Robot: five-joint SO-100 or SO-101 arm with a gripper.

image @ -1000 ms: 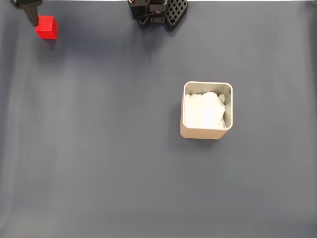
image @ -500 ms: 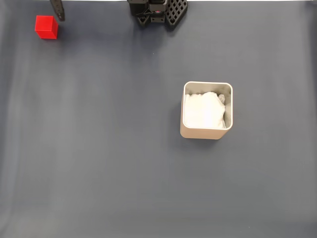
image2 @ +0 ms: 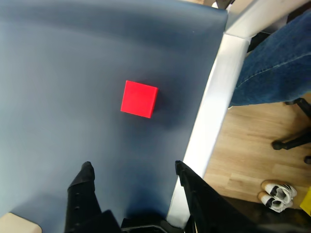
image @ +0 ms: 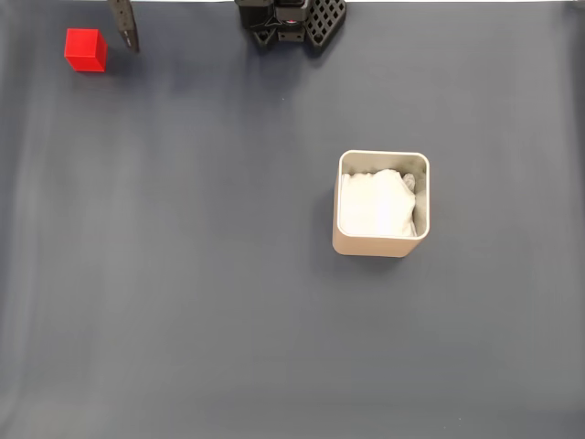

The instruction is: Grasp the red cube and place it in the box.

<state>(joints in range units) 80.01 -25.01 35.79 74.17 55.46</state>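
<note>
Red cube (image2: 139, 99) sits on the dark mat (image: 228, 302), far top-left corner in the fixed view (image: 85, 49), untouched. Gripper (image2: 133, 170) spread wide, empty, cube ahead of its 2 fingertips and apart from them. Box (image: 380, 240), white padding inside, well apart mid-right.

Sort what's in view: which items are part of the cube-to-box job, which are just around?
Job:
- red cube, free on the mat
- box, white padding inside
- gripper, open, short of the cube

Just around:
- person's jeans leg off the table edge
- shoes on the floor
- chair base
</note>
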